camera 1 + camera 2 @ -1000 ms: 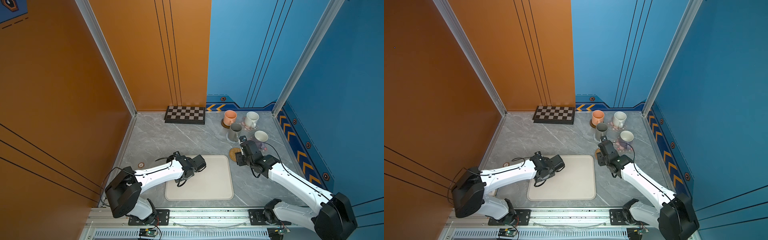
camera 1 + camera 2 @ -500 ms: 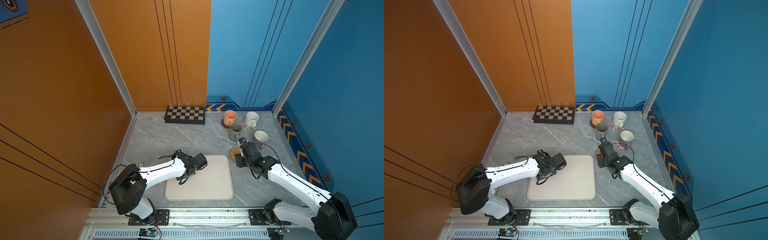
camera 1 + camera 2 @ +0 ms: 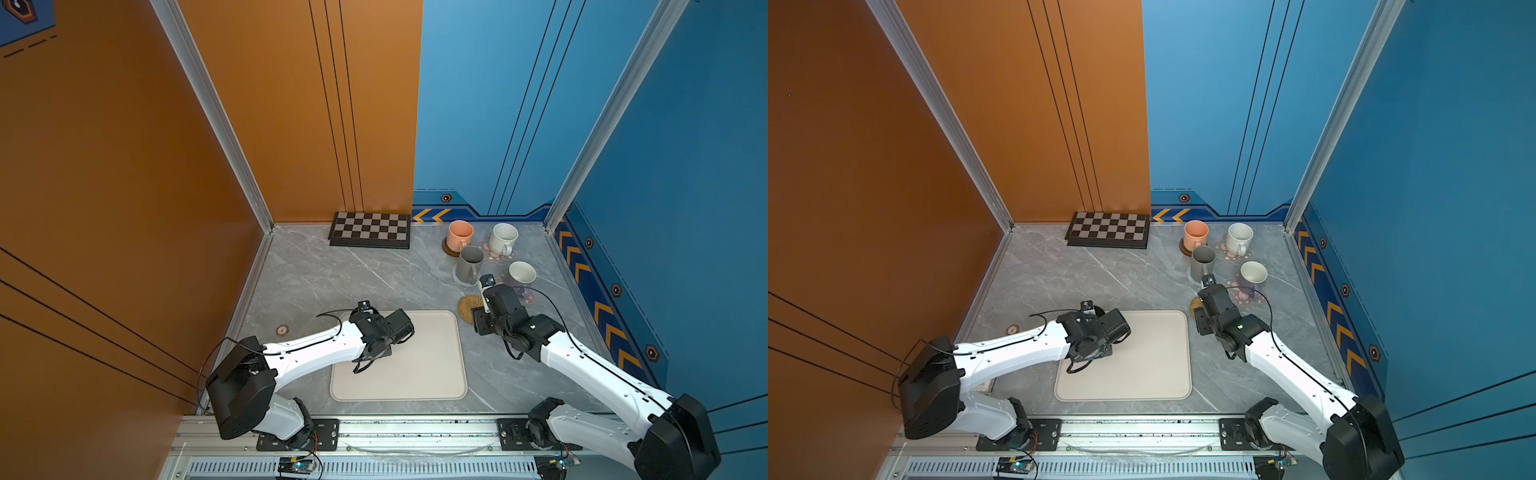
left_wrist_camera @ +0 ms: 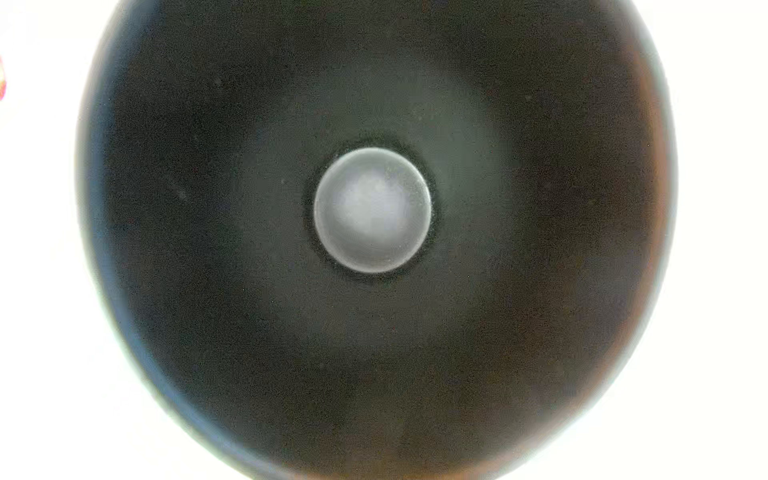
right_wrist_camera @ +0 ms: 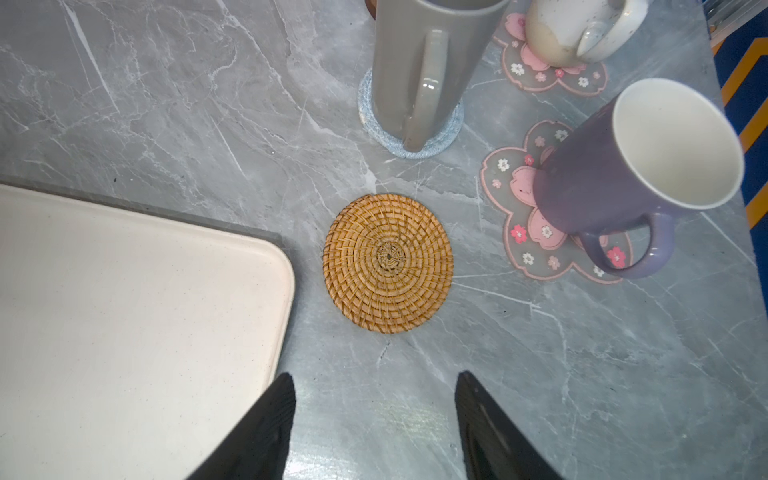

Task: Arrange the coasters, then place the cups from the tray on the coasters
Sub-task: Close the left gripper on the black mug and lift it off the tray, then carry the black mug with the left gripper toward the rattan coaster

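Note:
The black cup (image 4: 374,208) fills the left wrist view from above. My left gripper (image 3: 365,316) stands over it at the far left corner of the cream tray (image 3: 415,374), shut on it, fingers hidden. My right gripper (image 5: 374,376) hangs open and holds nothing, just short of the bare rattan coaster (image 5: 388,264). The grey cup (image 5: 415,62) stands on the light-blue coaster (image 5: 370,120). The lavender cup (image 5: 602,183) and the cream cup (image 5: 561,33) each stand on a pink flower coaster (image 5: 511,195). The peach cup (image 3: 459,235) sits on a brown disc (image 3: 449,250).
A black-and-grey chequered board (image 3: 370,235) lies against the back wall. A small round fitting (image 3: 282,330) sits in the tabletop left of the tray. Walls close the table on the left, back and right, and the cups crowd the far right corner.
My left gripper has closed over the black cup, and its arm has shifted slightly. The right arm has stayed where it was, still open.

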Controlling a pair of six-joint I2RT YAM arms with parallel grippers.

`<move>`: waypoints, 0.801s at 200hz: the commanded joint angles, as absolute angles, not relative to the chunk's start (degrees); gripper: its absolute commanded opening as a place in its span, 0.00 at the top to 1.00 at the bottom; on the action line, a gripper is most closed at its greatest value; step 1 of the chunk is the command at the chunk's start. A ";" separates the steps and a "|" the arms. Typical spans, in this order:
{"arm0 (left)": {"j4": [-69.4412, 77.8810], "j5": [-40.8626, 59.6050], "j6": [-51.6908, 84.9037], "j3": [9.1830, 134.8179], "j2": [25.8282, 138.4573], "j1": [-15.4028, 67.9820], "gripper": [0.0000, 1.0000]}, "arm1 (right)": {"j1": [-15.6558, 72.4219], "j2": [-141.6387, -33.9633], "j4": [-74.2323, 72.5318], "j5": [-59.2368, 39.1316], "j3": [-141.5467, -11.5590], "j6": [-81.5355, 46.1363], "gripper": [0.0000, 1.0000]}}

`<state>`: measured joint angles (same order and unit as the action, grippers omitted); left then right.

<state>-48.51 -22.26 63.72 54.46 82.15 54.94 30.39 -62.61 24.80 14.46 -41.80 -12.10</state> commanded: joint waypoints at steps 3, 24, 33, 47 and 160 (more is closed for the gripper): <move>-49.25 -21.38 55.97 57.64 79.96 57.04 1.00 | 30.61 -61.09 28.30 18.23 -41.83 -12.69 0.36; -49.29 -20.30 52.05 61.88 81.55 58.80 1.00 | 29.87 -59.97 31.44 21.02 -43.04 -11.78 0.35; -49.26 -19.99 51.07 63.81 82.69 59.34 1.00 | 29.05 -59.06 32.59 21.17 -43.72 -12.23 0.35; -49.28 -19.61 49.32 67.04 85.02 60.21 1.00 | 27.63 -57.43 33.78 20.23 -44.66 -13.67 0.34; -49.21 -14.63 39.09 91.82 103.63 61.26 1.00 | 10.92 -46.27 38.19 17.11 -44.83 -23.39 0.28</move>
